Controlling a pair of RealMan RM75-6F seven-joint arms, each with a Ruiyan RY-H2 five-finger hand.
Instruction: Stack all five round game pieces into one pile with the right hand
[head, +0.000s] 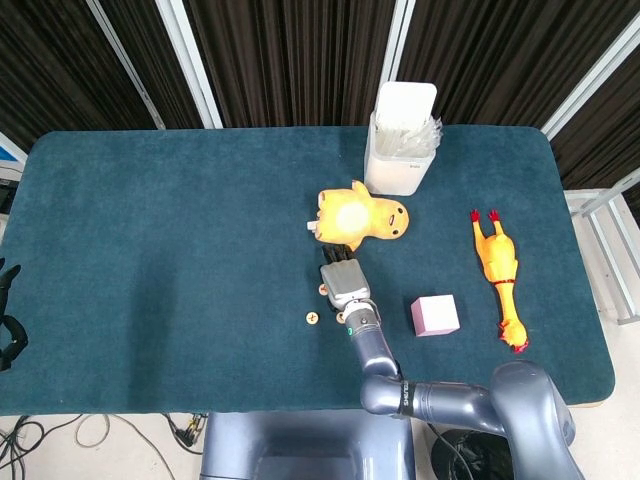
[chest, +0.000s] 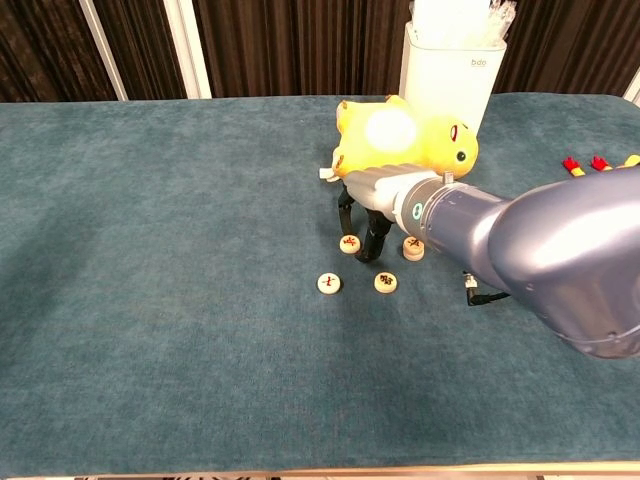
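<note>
Round tan game pieces lie near the table's middle. In the chest view one piece (chest: 350, 244) sits between the fingers of my right hand (chest: 372, 205), two more (chest: 329, 284) (chest: 386, 283) lie closer to me, and a thicker one (chest: 413, 247), seemingly two stacked, is just right of the hand. The hand points down with its dark fingertips (chest: 375, 245) spread on either side of the first piece, and I cannot see a grip on it. In the head view my right hand (head: 343, 281) hides some pieces; three (head: 312, 319) (head: 323, 288) show. My left hand (head: 8, 325) hangs off the table's left edge, holding nothing.
A yellow plush duck (chest: 405, 135) lies right behind my right hand. Behind it stands a white container (head: 403, 125). A pink cube (head: 436, 315) and a rubber chicken (head: 497, 265) lie to the right on the blue cloth table (head: 180, 230).
</note>
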